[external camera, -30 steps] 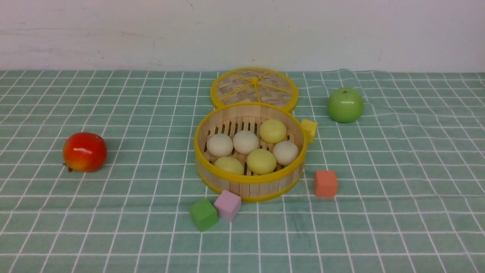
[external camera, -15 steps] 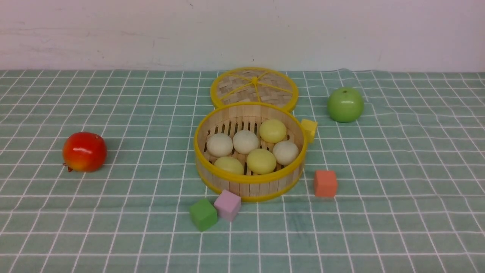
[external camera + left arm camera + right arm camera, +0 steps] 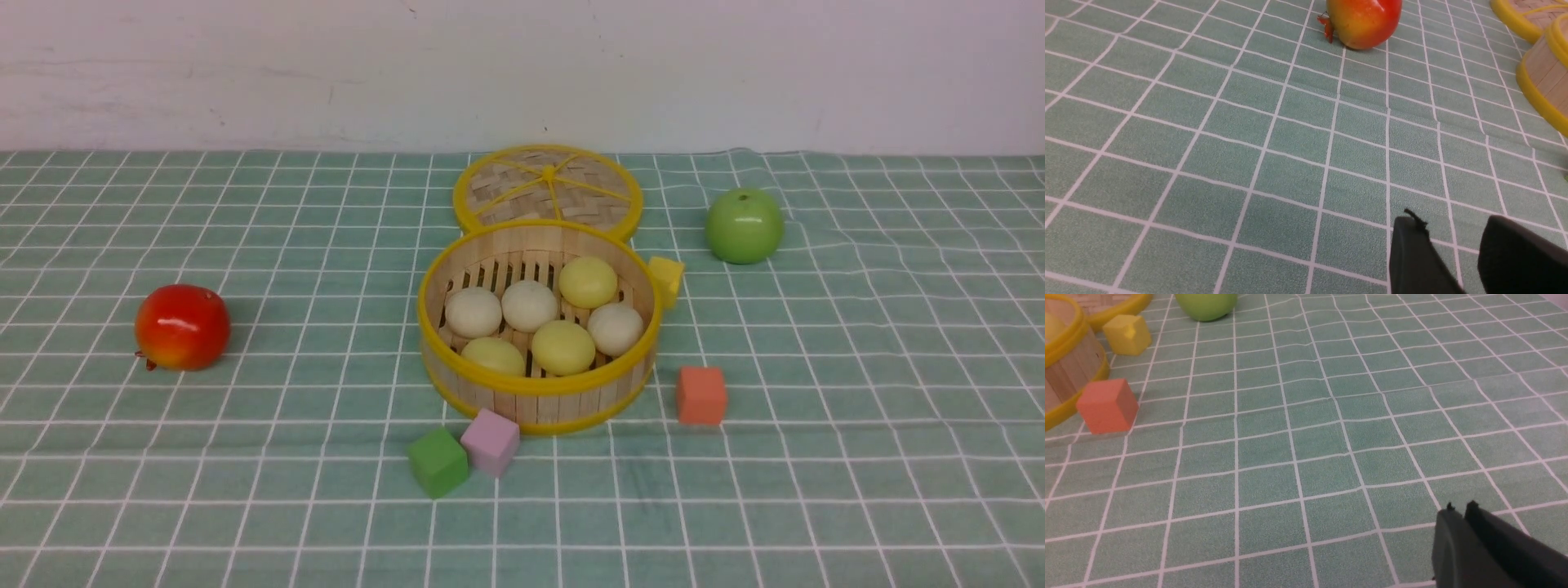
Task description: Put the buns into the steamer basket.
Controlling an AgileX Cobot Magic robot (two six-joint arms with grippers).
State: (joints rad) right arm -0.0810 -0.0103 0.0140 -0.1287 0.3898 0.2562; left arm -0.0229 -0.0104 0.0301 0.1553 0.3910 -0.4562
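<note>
Left gripper (image 3: pixel 1453 245) slightly parted, right gripper (image 3: pixel 1459 516) closed, both empty; 6 buns (image 3: pixel 563 346) in steamer basket (image 3: pixel 539 402).

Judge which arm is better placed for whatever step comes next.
Left, marginally, though little remains: all six buns already sit in the steamer basket. The left pincer stands open and empty over the cloth; the right pincer is shut.

Red pomegranate (image 3: pixel 182 327) toward the worktop's (image 3: pixel 857 490) left edge; green apple (image 3: pixel 744 225) far right; woven lid (image 3: pixel 548 189) mid-back.
</note>
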